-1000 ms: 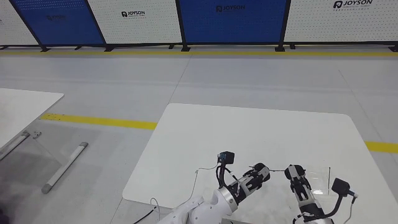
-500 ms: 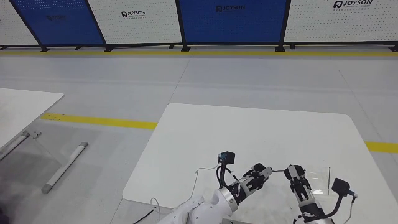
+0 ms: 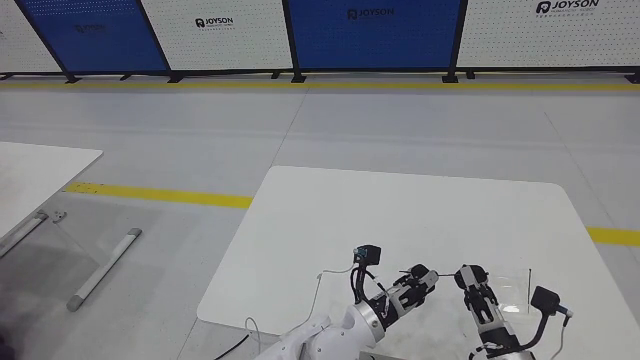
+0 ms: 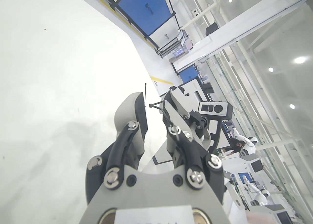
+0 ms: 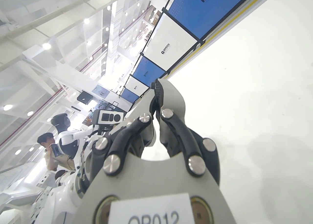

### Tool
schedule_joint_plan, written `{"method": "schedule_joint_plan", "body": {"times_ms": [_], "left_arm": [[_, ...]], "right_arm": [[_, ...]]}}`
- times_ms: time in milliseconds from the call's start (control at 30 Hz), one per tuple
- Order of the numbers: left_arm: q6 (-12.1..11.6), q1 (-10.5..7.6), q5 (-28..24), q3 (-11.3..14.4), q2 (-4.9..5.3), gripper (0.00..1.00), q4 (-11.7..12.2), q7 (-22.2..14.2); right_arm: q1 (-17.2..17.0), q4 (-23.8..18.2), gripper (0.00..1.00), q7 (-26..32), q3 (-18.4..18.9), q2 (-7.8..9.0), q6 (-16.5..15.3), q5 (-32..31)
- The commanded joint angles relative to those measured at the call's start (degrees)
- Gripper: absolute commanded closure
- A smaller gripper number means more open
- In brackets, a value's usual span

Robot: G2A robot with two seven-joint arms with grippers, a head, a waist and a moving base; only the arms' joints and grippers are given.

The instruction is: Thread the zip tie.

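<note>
The left arm is held well above the near edge of the white rectangular table (image 3: 400, 210), reaching toward the right arm. The left gripper (image 4: 154, 103) is partly open. The head of a thin black plastic zip tie (image 4: 151, 105) sits in the gap, and its strap runs to one finger. Just beside it, the right gripper (image 5: 156, 89) has its pads pressed together; I cannot tell what they pinch. A second black zip tie (image 3: 529, 285) stands upright at the right gripper's outer side.
</note>
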Motion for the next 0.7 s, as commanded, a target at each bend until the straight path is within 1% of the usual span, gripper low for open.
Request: {"method": "schedule_joint_plan", "body": {"times_ms": [0,100,200,433,667], "left_arm": [[0.0,0.02,-0.08,-0.1,-0.02,0.86,0.1,0.04],[0.06,0.11,-0.31,-0.24,-0.04,0.87,0.18,0.05],[0.07,0.13,-0.28,-0.25,-0.08,1.0,0.22,-0.02],[-0.11,0.08,0.09,0.0,-0.19,1.0,-0.01,-0.27],[-1.17,0.3,0.29,-0.15,-0.17,1.0,-0.25,-0.42]], "right_arm": [[0.0,-0.01,1.0,0.06,0.01,-0.04,-0.04,-0.1],[-0.02,0.03,1.0,0.19,0.07,-0.1,-0.13,-0.21],[0.04,0.21,1.0,0.41,0.17,-0.17,-0.26,-0.06],[-0.06,0.01,1.0,0.58,0.43,-0.3,-0.34,-0.15],[0.01,-0.14,1.0,1.93,0.52,-0.41,-0.19,0.15]]}}
